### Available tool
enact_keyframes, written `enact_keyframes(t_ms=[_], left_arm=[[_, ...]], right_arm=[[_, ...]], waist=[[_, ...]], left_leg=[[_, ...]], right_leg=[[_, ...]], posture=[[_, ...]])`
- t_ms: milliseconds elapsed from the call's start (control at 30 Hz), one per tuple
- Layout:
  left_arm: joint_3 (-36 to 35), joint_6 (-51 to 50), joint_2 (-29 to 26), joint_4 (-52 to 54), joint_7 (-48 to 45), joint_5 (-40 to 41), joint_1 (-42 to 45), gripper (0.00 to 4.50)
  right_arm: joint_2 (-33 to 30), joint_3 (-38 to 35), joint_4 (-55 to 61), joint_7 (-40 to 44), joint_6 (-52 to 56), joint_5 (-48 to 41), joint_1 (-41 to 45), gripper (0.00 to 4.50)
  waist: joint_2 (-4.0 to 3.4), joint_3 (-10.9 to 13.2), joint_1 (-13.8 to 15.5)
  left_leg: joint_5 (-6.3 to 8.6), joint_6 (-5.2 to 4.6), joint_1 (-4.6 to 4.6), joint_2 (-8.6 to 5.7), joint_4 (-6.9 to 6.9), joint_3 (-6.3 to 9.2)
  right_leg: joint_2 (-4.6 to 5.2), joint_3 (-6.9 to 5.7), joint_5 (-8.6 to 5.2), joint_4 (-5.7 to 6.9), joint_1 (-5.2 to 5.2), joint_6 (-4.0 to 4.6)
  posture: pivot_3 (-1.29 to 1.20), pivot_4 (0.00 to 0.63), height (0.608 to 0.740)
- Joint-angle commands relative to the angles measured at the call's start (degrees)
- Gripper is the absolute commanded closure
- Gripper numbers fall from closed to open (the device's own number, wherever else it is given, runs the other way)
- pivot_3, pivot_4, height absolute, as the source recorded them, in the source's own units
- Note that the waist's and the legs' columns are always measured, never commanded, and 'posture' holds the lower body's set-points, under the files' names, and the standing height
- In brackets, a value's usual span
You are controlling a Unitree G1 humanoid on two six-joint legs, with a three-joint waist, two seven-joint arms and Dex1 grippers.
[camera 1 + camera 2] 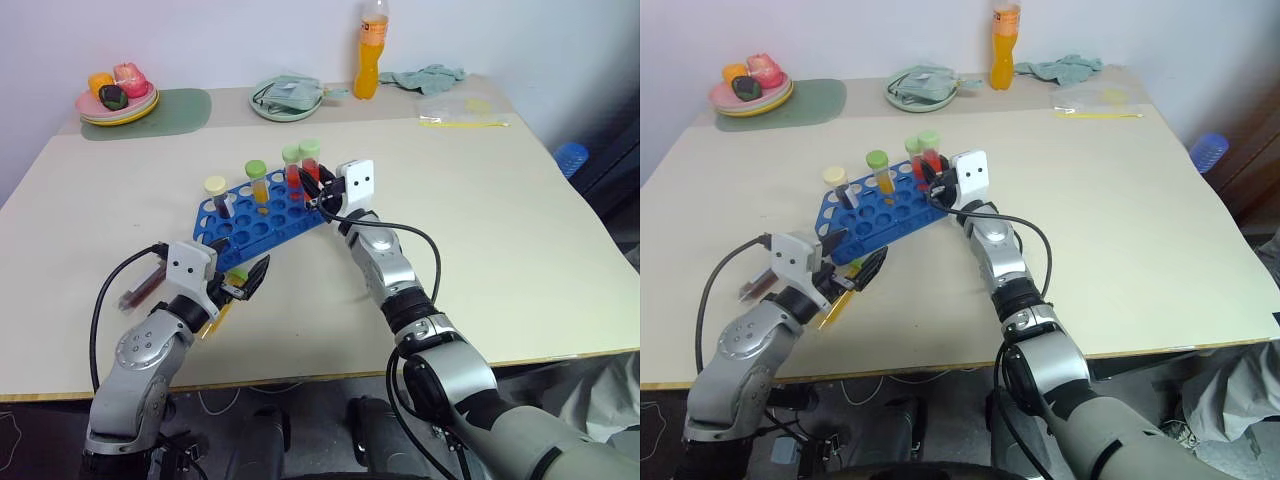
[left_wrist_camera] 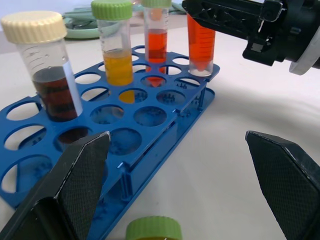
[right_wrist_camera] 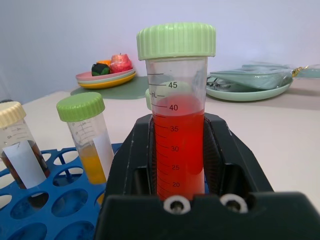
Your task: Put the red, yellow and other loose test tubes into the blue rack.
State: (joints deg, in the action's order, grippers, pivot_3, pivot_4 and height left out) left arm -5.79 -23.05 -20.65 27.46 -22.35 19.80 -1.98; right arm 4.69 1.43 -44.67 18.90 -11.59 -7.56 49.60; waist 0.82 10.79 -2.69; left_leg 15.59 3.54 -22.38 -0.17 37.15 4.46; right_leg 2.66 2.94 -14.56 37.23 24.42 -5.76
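Over the cream table (image 1: 520,290), well in from its near edge, the left gripper (image 1: 240,283) hangs with fingers spread wide and empty, a green-capped tube of yellow liquid (image 1: 222,305) lying loose on the tabletop just under it. Beyond it, the blue plastic rack (image 1: 255,222) sits angled, holding three upright tubes: dark, yellow and red. At the rack's far right corner, the right gripper (image 1: 322,190) is clenched on a green-capped tube of red liquid (image 3: 179,135), upright over the holes. Bare tabletop lies open to the right. Plates and an orange bottle (image 1: 369,50) line the far edge.
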Motion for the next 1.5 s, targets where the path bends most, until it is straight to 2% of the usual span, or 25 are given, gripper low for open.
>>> enact_keyframes(t_ms=[33, 400, 500, 567, 600, 733, 767, 833, 933, 1067, 1200, 1267, 1367, 1500], left_arm=[[-0.3, 0.0, 0.0, 3.0, 0.2, 0.8, 0.6, 0.00], [-0.1, -0.6, 0.0, 3.6, 0.4, 0.8, 0.8, 0.00], [0.0, -1.1, 0.1, 3.9, 0.7, 1.0, 0.9, 0.00], [-0.2, -2.1, 0.2, 4.3, 1.1, 1.4, 1.0, 0.00], [-0.4, -2.7, 0.2, 4.5, 1.4, 1.6, 1.1, 0.00], [-1.7, -6.0, -0.8, 6.5, 2.5, 2.8, 1.6, 0.00], [-2.5, -8.4, -1.5, 7.3, 3.1, 3.6, 1.9, 0.00], [-3.9, -12.9, -3.2, 9.0, 4.5, 4.2, 2.6, 0.00], [-9.7, -25.0, -5.5, 13.9, 9.2, 9.3, 7.0, 0.00], [-11.6, -44.6, -10.7, 18.2, 13.9, 11.4, 14.0, 0.00], [-12.1, -66.7, -17.1, 16.7, 9.8, 17.7, 24.3, 0.00], [-11.0, -69.4, -20.7, 14.3, 8.7, 21.2, 26.5, 0.00], [-5.9, -69.5, -29.0, 9.9, 8.2, 28.5, 28.9, 0.00], [0.1, -69.5, -34.9, 5.5, 11.7, 37.6, 32.6, 0.00]], right_arm=[[1.3, -0.1, -0.3, 0.1, -1.2, 0.3, 1.6, 3.74], [1.8, -1.0, -6.2, -2.8, -3.5, 1.6, 4.0, 3.74], [2.1, -1.2, -6.7, -1.2, -3.8, 0.9, 4.0, 3.74], [2.3, -1.5, -5.5, 1.1, -3.4, -0.3, 3.3, 2.65], [2.3, -1.6, -4.6, 1.4, -3.6, -0.4, 2.9, 2.37], [1.8, -1.5, -0.3, 1.1, -3.6, -0.3, 1.8, 0.26], [1.3, -1.3, 1.6, 1.4, -2.9, -0.2, 1.2, 0.01], [0.1, -0.8, 5.6, 2.9, -1.1, -0.5, -0.2, 0.01], [-4.2, 0.3, 15.5, 7.7, 4.0, -1.3, -4.3, 0.01], [-9.7, 1.2, 24.2, 12.8, 11.0, -2.6, -7.9, 0.01], [-17.6, 4.0, 31.7, 21.7, 16.0, -2.8, -11.2, 0.01], [-20.2, 5.1, 34.7, 24.7, 17.6, -3.2, -12.5, 0.01], [-24.6, 7.1, 40.1, 31.2, 20.7, -4.6, -15.2, 0.01], [-29.5, 9.2, 47.0, 37.9, 25.2, -6.9, -18.7, 0.01]], waist=[[0.00, 0.0, 0.0], [0.00, 0.0, -0.1], [0.00, 0.0, -0.1], [0.00, 0.0, -0.1], [0.00, 0.0, -0.2], [-0.01, 0.0, -0.1], [-0.01, 0.0, 0.0], [-0.01, 0.0, 0.1], [0.01, 0.0, 0.4], [0.02, 0.0, 0.2], [0.02, 0.0, -0.1], [0.01, 0.0, -0.4], [0.01, 0.0, -0.8], [0.05, 0.1, -0.6]], left_leg=[[0.00, 0.00, 0.00, 0.00, 0.00, 0.00], [0.00, 0.00, 0.01, 0.01, -0.01, 0.00], [0.00, 0.00, 0.02, 0.01, 0.00, 0.00], [0.00, 0.00, 0.02, 0.01, 0.00, 0.00], [0.00, 0.00, 0.02, 0.01, 0.00, 0.00], [0.00, 0.00, 0.01, 0.01, -0.01, 0.01], [0.00, 0.00, 0.01, 0.01, -0.01, 0.01], [0.00, 0.00, 0.00, 0.01, -0.01, 0.02], [0.00, 0.00, -0.01, -0.01, 0.02, 0.06], [0.00, 0.00, -0.04, -0.05, 0.07, 0.13], [0.00, 0.00, 0.01, -0.02, 0.03, 0.14], [0.00, 0.00, 0.03, -0.02, 0.01, 0.13], [0.00, 0.00, 0.04, -0.01, -0.03, 0.14], [0.00, 0.01, 0.02, -0.02, 0.00, 0.15]], right_leg=[[0.00, 0.00, 0.00, 0.00, 0.00, 0.00], [0.00, 0.01, 0.00, 0.00, 0.00, 0.00], [-0.01, 0.01, 0.00, 0.01, 0.00, 0.00], [-0.01, 0.01, 0.00, 0.01, 0.00, 0.00], [-0.01, 0.01, 0.00, 0.01, 0.00, 0.00], [0.00, 0.01, 0.00, 0.01, 0.00, 0.00], [0.00, 0.01, 0.00, 0.01, 0.00, 0.00], [0.00, 0.00, 0.00, 0.01, 0.00, 0.00], [0.02, -0.02, 0.00, 0.01, -0.02, 0.00], [0.04, -0.07, 0.00, 0.00, -0.07, -0.02], [-0.06, -0.07, -0.01, 0.02, -0.07, -0.01], [-0.07, -0.06, -0.01, 0.01, -0.07, -0.02], [-0.07, -0.05, -0.02, -0.01, -0.07, -0.02], [-0.02, -0.05, -0.02, -0.02, -0.07, -0.02]], posture=[[0.00, 0.150, 0.740], [0.00, 0.150, 0.740], [0.00, 0.150, 0.740], [0.00, 0.150, 0.740], [0.00, 0.150, 0.740], [0.00, 0.150, 0.740], [0.00, 0.150, 0.740], [0.00, 0.150, 0.740], [0.00, 0.150, 0.740], [0.00, 0.150, 0.740], [0.00, 0.150, 0.740], [0.00, 0.150, 0.740], [0.00, 0.150, 0.740], [0.00, 0.150, 0.740]])
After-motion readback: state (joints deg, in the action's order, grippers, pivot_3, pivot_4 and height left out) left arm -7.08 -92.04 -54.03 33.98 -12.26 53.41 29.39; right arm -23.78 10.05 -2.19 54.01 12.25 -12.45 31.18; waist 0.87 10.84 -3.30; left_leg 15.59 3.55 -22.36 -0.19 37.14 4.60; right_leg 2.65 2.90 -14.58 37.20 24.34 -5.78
